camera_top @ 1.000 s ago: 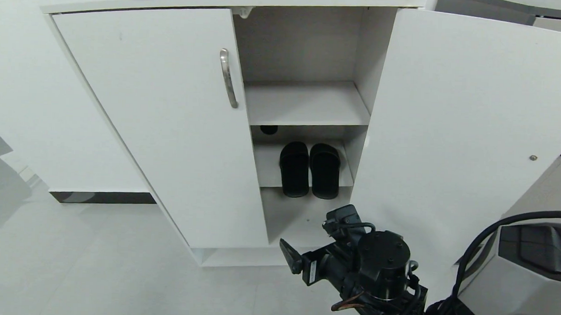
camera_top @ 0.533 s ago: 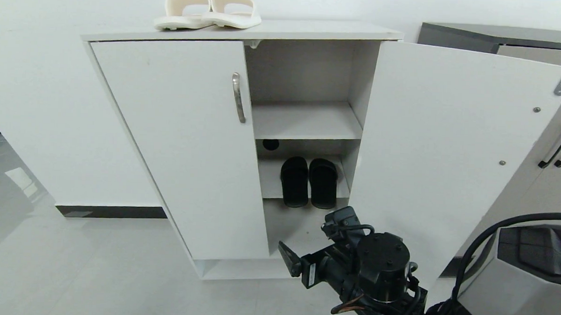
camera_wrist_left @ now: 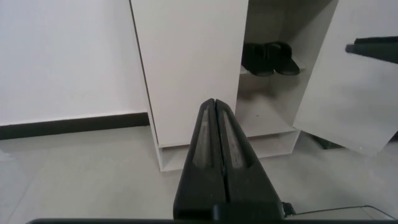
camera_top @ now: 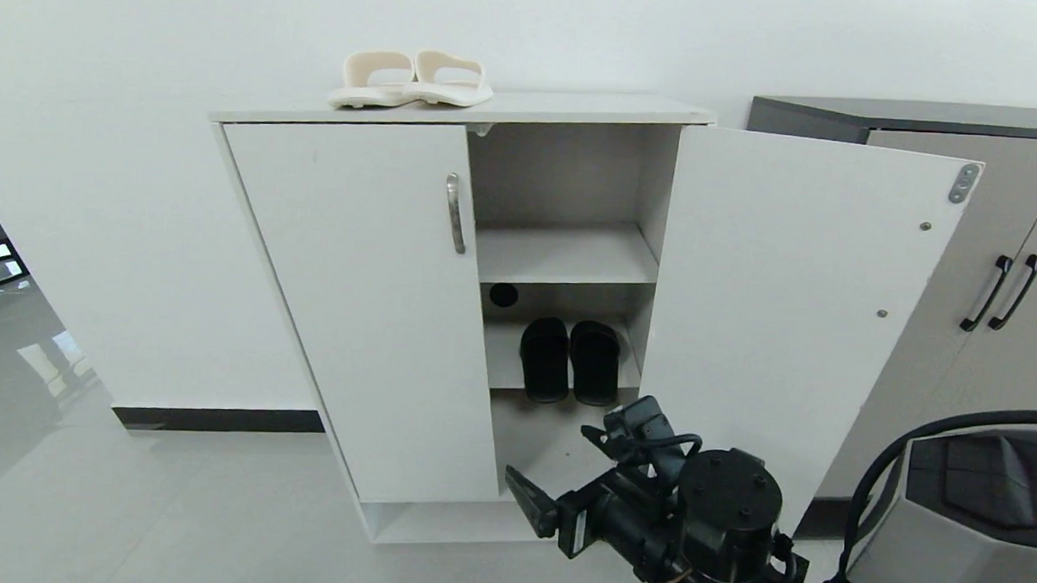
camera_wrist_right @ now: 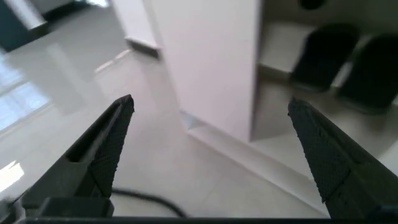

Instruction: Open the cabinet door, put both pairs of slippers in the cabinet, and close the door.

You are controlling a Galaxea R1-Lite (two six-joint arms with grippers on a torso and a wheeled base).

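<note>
Now, your head camera has pulled back and tipped up over the last second. The whole picture shifted, so log that as camera motion, not as things moving.

- The white two-door cabinet [camera_top: 594, 111] now shows whole, top slab included.
- Its right door [camera_top: 794, 310] stands swung wide and its left door [camera_top: 363, 303] is shut, both as before.
- The pair of cream slide slippers [camera_top: 448, 86], barely glimpsed a second ago, now shows plainly on the cabinet's top, towards its left side.
- The pair of black slide slippers [camera_top: 544, 361] is unchanged on the cabinet's lower shelf [camera_top: 503, 369]; the upper shelf [camera_top: 563, 254] is bare.

Judgement: one pair is stowed, and the wider view likely serves to locate the cream pair next.

- Your right gripper [camera_top: 547, 452] hangs low before the cabinet's open bay, below the black pair, fingers spread wide and holding nothing.
- Your left gripper [camera_wrist_left: 214, 102] is held back from the cabinet, facing its shut door, fingers pressed together and empty.
</note>
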